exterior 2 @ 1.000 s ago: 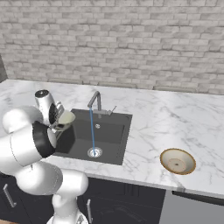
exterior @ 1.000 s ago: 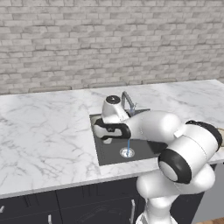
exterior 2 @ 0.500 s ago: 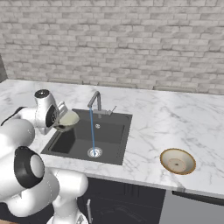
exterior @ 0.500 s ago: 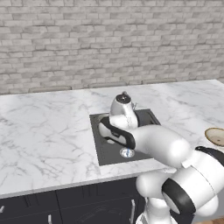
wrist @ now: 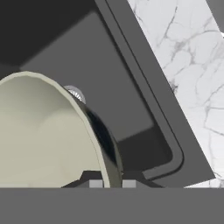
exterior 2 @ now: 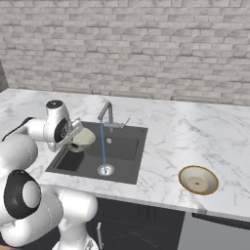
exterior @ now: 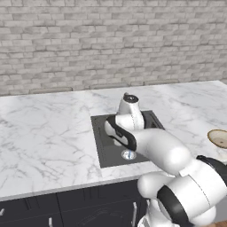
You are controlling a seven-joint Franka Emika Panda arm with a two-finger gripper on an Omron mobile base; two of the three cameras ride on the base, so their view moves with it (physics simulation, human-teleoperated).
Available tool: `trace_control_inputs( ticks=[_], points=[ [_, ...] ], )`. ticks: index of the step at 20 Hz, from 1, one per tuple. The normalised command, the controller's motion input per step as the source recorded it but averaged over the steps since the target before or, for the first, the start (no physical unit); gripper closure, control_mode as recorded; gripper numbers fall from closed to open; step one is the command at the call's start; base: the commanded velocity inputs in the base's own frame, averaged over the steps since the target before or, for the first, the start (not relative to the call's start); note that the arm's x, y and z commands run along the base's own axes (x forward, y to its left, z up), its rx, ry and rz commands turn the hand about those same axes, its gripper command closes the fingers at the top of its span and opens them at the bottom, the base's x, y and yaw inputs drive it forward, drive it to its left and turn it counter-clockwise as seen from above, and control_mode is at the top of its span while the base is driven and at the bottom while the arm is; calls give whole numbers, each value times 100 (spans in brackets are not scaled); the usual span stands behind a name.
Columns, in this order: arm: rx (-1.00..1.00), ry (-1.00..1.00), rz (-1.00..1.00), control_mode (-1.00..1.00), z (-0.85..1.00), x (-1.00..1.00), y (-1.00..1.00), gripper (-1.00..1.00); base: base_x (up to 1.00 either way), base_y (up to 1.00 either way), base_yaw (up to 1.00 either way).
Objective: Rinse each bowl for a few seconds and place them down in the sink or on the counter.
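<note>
A: Two bowls are here. The deep, pale cream round bowl [exterior 2: 82,138] is pinched by its rim in the tool [exterior 2: 73,136], which is clamped tight on it. The flat, tan round bowl [exterior 2: 197,179] sits on the white marble table [exterior 2: 195,132], far to the right of the sink.

B: Where is the cream one?

A: Up in the air over the left part of the dark grey sink [exterior 2: 124,146]. A thin stream of water [exterior 2: 103,146] falls from the slim silver tap [exterior 2: 107,114] just to its right. I can't tell if the water hits the bowl. It looks like it lands by the round silver drain [exterior 2: 105,170].

B: So what step is this?

A: I think it is washing the first bowl. Next it should slide right, under the water, and wait a bit.

B: Which way does it face?

A: It is tipped on its side. The open mouth looks to the right, toward the tap. It's round, so no long side.
</note>
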Motion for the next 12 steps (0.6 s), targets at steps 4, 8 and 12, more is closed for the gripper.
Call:
trace_control_inputs(
  ticks=[4,8,12],
  points=[
    [0,9,-10,-100,0,9,-27,100,0,0,0],
    [-1,4,-5,-100,0,18,-14,100,0,0,0],
    [-2,0,-1,-100,-2,18,-11,100,0,0,0]
  ],
)
